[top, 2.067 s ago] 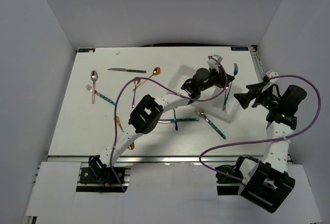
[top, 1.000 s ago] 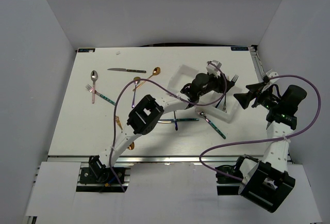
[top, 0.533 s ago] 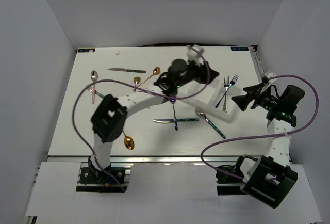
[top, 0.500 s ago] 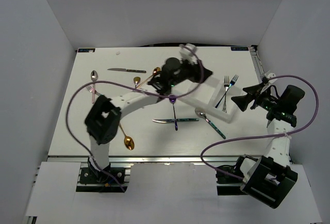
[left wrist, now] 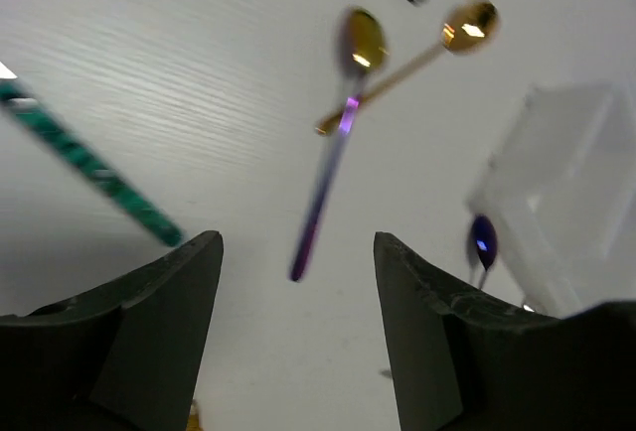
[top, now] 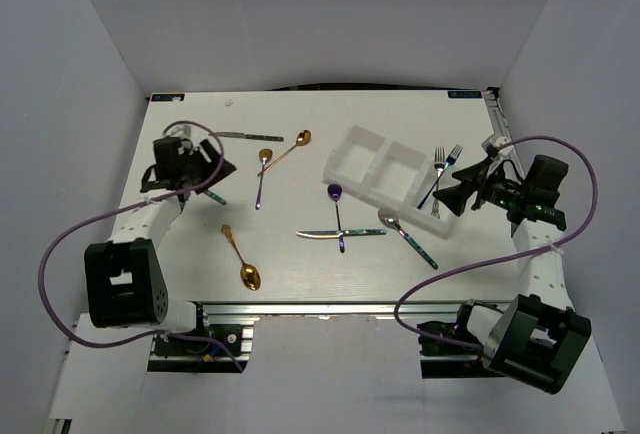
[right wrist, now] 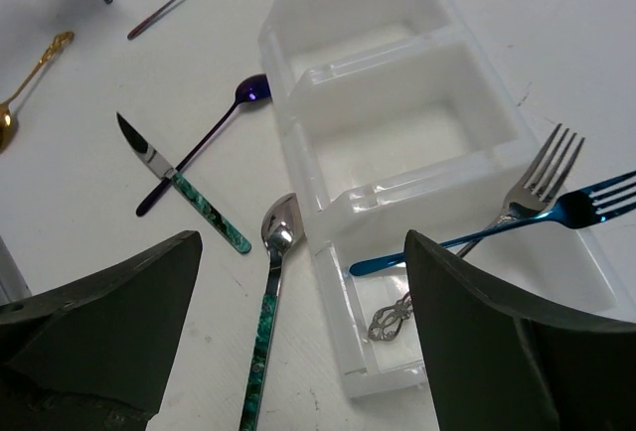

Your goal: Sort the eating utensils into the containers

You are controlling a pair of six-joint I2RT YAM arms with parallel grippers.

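- Left gripper (top: 205, 166): jaws apart, nothing between them. It hangs over the far left of the table (top: 300, 284).
- Right gripper (top: 452, 192): jaws wide, empty, just right of the white tray (top: 352, 134).
- Tray sits right of centre, set at an angle. Its right end compartment holds a silver fork (right wrist: 527, 188) and a blue fork (right wrist: 556, 215), tines over the rim.
- Loose on the table: purple spoon (top: 337, 216) crossing a green-handled knife (top: 345, 233) near the tray, green-handled spoon (top: 405, 234) beside them, gold spoon (top: 240, 259) near left.

Five spoons (top: 250, 275), two knives (top: 245, 136), two forks (right wrist: 537, 175), one green-handled utensil (left wrist: 99, 168) of unclear kind, and one three-compartment tray (right wrist: 383, 57).
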